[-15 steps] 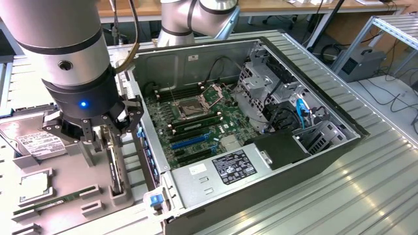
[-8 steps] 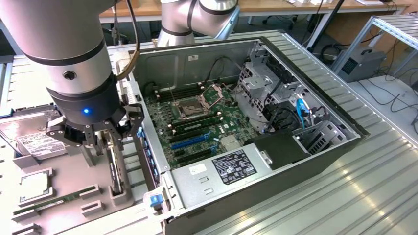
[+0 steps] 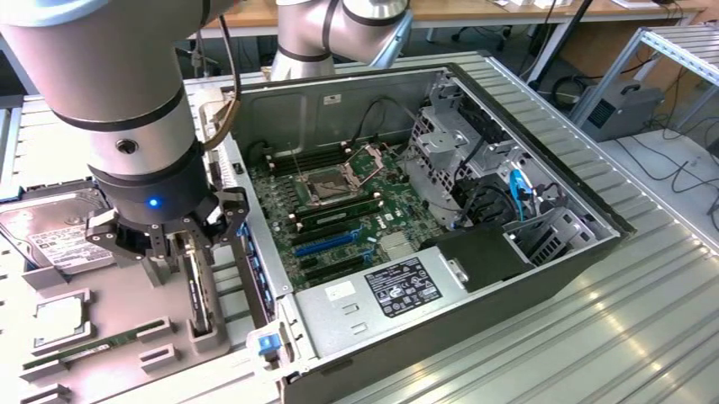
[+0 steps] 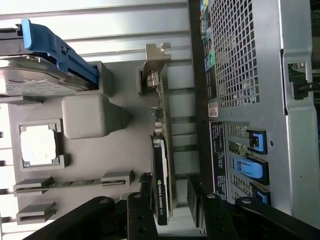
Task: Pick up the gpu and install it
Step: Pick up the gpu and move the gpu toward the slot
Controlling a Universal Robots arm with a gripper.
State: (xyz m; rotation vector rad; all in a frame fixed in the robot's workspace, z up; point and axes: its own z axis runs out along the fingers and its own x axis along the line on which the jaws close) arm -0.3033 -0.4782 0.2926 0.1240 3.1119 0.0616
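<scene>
The gpu (image 3: pixel 200 290) stands on its edge in a slot of the grey parts tray (image 3: pixel 113 383), just outside the open computer case (image 3: pixel 540 278). In the wrist view the gpu (image 4: pixel 161 150) shows its green board, its black cooler face and its silver end bracket (image 4: pixel 155 62). My gripper (image 3: pixel 185 252) hangs right over the card. Its black fingers (image 4: pixel 142 210) straddle the card's near end, and a gap shows beside the card. The gripper (image 4: pixel 169 189) is open and the card rests in the tray.
The tray also holds a hard drive with a blue carrier (image 4: pixel 50 55), a processor (image 4: pixel 37 145) and a memory stick (image 4: pixel 70 184). Inside the case lies the motherboard (image 3: pixel 337 198) with blue card slots (image 3: pixel 323 244). The case's perforated back wall (image 4: pixel 235 55) stands close beside the card.
</scene>
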